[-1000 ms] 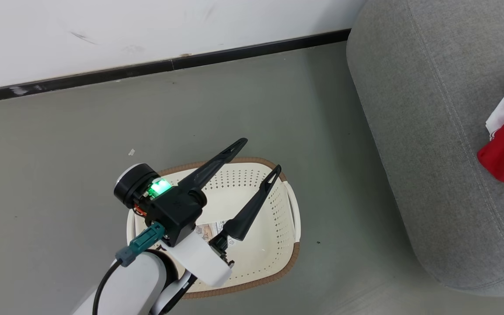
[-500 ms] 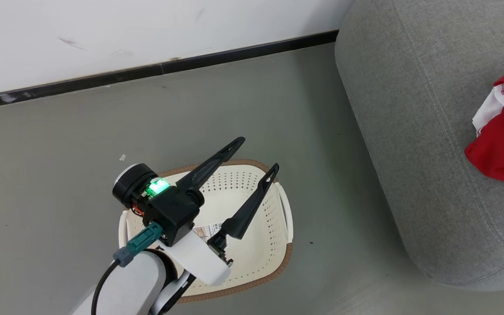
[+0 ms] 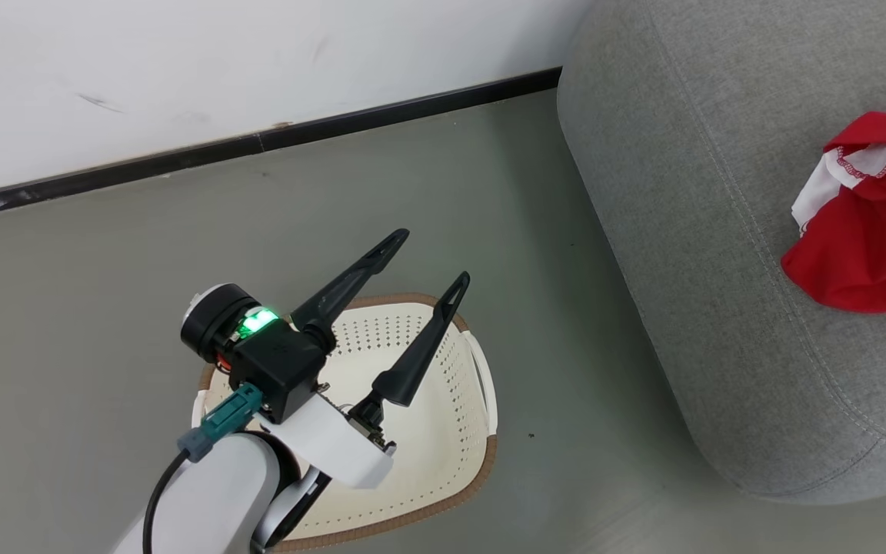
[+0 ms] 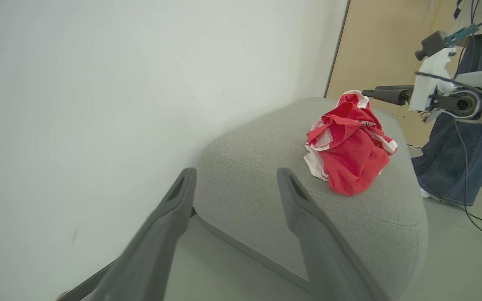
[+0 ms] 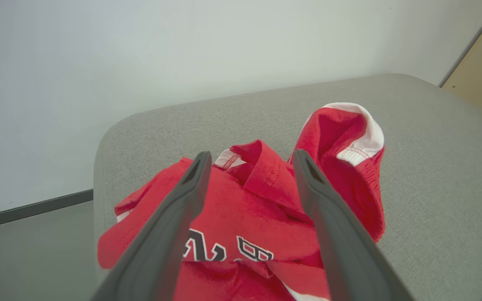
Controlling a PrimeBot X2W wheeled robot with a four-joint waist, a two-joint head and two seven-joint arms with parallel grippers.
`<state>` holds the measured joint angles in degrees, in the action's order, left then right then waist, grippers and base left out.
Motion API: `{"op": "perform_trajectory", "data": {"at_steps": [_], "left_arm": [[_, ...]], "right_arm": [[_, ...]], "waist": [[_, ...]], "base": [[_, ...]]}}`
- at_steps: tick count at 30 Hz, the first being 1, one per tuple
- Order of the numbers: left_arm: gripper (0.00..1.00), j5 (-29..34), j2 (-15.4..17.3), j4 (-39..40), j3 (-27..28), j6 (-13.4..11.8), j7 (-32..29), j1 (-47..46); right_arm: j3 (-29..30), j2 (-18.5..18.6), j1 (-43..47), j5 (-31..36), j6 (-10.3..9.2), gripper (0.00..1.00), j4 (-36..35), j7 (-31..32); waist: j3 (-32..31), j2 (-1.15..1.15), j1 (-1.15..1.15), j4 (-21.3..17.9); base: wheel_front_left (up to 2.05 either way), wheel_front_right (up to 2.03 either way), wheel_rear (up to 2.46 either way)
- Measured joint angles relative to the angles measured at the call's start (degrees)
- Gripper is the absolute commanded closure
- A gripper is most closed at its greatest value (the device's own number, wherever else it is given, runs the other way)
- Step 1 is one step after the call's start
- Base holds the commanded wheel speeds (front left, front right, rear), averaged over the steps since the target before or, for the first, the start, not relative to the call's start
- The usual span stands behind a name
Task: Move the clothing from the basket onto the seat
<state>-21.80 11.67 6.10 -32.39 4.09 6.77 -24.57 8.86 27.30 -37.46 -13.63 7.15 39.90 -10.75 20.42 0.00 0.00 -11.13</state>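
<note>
Head view is showing my left gripper (image 3: 431, 255) hanging over the basket (image 3: 462, 385), fingers spread and pinching nothing. I am reading that as an arm placed ready for another reach, though the part of the basket's floor I am seeing is holding no garment and the forearm is hiding the rest. The clothing (image 3: 866, 254) is lying in a crumpled red-and-white heap on the seat (image 3: 704, 231), well apart from the basket. Right wrist view is showing the right gripper (image 5: 251, 154) poised just above that heap, fingers spread wide and gripping nothing, so I am judging the heap to be resting on the cushion by its own weight. The seat is presenting a grey woven cover with a stitched seam. The floor (image 3: 104, 254) is showing grey-green, and the wall (image 3: 181, 54) white above a dark skirting (image 3: 335, 127). A person's leg (image 4: 450, 167) is standing beside the seat's far end.
</note>
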Motion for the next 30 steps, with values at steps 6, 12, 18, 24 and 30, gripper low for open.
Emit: {"op": "perform_trajectory", "data": {"at_steps": [6,12,18,24,30], "left_arm": [[0.0,-0.4,0.2,-1.7,1.8,-0.9,1.4,0.2],[0.0,-1.3,0.6,-3.9,4.1,-2.0,3.1,1.6],[0.0,-3.0,0.7,-6.0,6.7,-3.7,4.7,3.9],[0.0,-3.4,1.1,-8.6,9.9,-6.0,5.9,6.9],[0.0,-3.8,1.1,-9.9,12.4,-7.7,6.5,9.5]], "right_arm": [[-3.4,-0.2,0.9,0.0,0.0,0.0,-4.9,-1.3],[-7.8,-2.6,1.2,-0.6,0.0,0.0,-9.5,-2.1],[-11.6,-5.7,2.4,-0.6,0.0,0.0,-13.9,-2.9],[-15.5,-9.3,5.2,-0.5,0.0,0.0,-17.5,-3.0],[-18.0,-12.0,8.1,-0.4,0.0,0.0,-19.4,-3.4]], "waist": [[-1.5,0.0,0.0,-0.4],[-3.2,0.0,0.0,-0.3],[-5.3,0.0,0.0,0.2],[-7.9,0.0,0.0,1.0],[-10.3,0.0,0.0,1.9]], "base": [[0.0,0.0,0.0],[0.0,0.0,0.0],[0.0,0.0,0.0],[0.0,0.0,0.0],[0.0,0.0,0.0]]}}
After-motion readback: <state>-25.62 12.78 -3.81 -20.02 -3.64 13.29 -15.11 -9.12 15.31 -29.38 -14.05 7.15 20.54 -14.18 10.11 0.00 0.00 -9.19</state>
